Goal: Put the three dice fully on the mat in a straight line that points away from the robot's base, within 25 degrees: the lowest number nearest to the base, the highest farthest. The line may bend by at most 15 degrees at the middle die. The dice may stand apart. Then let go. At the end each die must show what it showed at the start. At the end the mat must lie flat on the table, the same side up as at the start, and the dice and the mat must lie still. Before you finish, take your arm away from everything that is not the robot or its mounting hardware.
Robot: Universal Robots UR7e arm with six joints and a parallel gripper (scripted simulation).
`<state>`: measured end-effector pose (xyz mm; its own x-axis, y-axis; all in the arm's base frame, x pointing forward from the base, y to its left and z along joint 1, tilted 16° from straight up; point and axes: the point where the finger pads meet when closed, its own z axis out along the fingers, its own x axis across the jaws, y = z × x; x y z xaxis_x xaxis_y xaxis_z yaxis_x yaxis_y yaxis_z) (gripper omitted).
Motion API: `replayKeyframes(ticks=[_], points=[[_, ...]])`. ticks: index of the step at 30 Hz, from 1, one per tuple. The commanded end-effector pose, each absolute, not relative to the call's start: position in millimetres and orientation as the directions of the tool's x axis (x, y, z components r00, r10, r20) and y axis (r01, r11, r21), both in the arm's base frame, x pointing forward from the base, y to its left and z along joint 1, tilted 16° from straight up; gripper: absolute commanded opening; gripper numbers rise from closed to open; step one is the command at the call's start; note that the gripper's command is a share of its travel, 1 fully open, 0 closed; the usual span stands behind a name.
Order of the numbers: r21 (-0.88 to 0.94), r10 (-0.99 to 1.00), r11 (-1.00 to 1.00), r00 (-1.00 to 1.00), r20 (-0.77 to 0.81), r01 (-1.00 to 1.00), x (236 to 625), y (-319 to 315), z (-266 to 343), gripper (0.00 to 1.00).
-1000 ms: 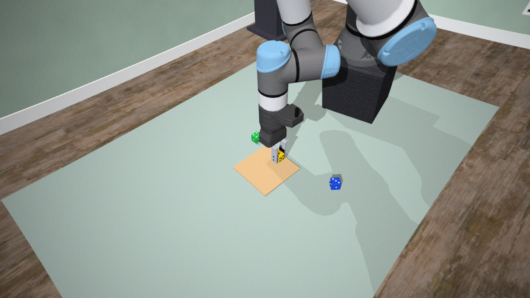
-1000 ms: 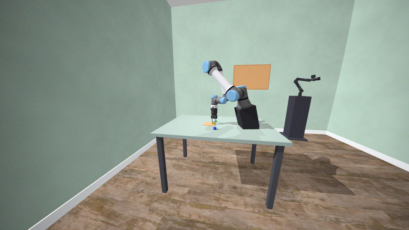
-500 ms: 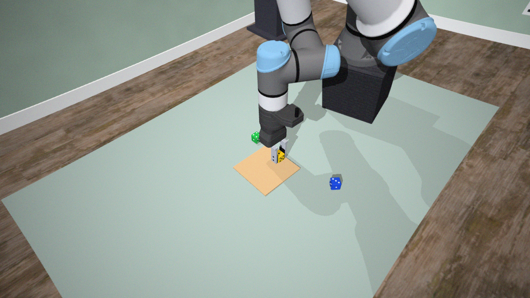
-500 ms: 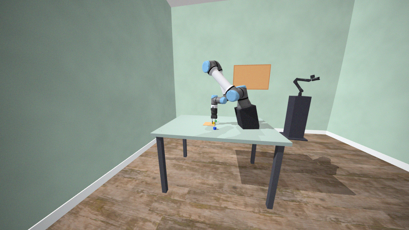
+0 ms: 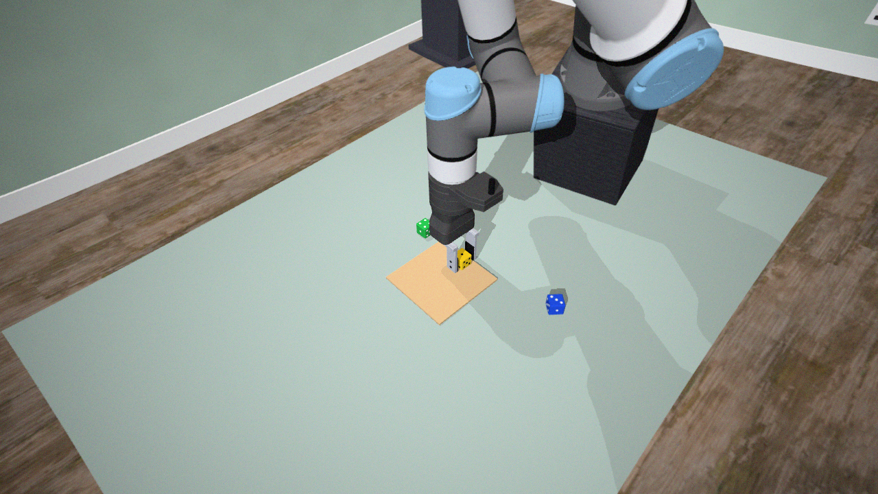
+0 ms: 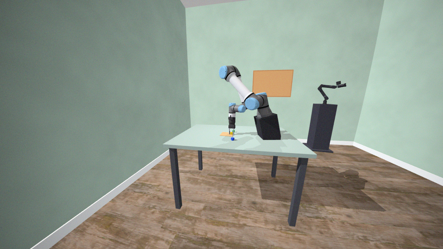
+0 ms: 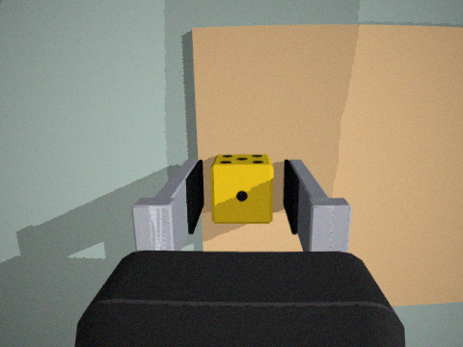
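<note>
Wrist view: the gripper (image 5: 462, 265) (image 6: 231, 134) (image 7: 243, 182) is opened slightly beyond the width of the yellow die (image 5: 464, 259) (image 6: 231, 133) (image 7: 242, 190), with nothing gripped. Mat shows in a narrow gap on each side of the die, between it and the dark pads (image 7: 195, 198). The mat's edge runs just past the die at 9 o'clock, and the finger on that side reaches across it; the mat (image 5: 429, 291) (image 6: 223, 134) (image 7: 400, 145) spreads much farther toward 3 o'clock.

In the top view, the die sits just inside the mat's 1 o'clock edge, the side facing the black pedestal (image 5: 583, 159) (image 6: 268, 127), and most of the mat extends toward 7 o'clock. The green die (image 5: 422, 228) is off the mat, near its 12 o'clock corner and close beside the gripper body. The blue die (image 5: 555, 304) (image 6: 232, 139) lies well apart from the mat at about 3 to 4 o'clock, on the table (image 5: 245, 368) (image 6: 201, 142) (image 7: 96, 96)

Any markings on the large blue joint cap (image 5: 675, 68) are too faint to read. In the wrist view, the yellow die turns one pip to the camera and five pips toward 12 o'clock, and it is centred between the fingers
</note>
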<state>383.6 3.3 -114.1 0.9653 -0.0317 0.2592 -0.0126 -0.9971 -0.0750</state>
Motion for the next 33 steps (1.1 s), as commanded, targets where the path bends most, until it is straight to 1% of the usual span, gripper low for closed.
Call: replayKeyframes(ticks=[1,16,33], points=[[-0.075,-0.032,-0.997,0.965,0.260,-0.013,383.9,3.2,-113.8,0.79],[-0.075,-0.032,-0.997,0.965,0.260,-0.013,382.6,2.8,-109.0,0.79],[-0.075,-0.032,-0.997,0.965,0.260,-0.013,374.9,0.8,-80.8,0.79]])
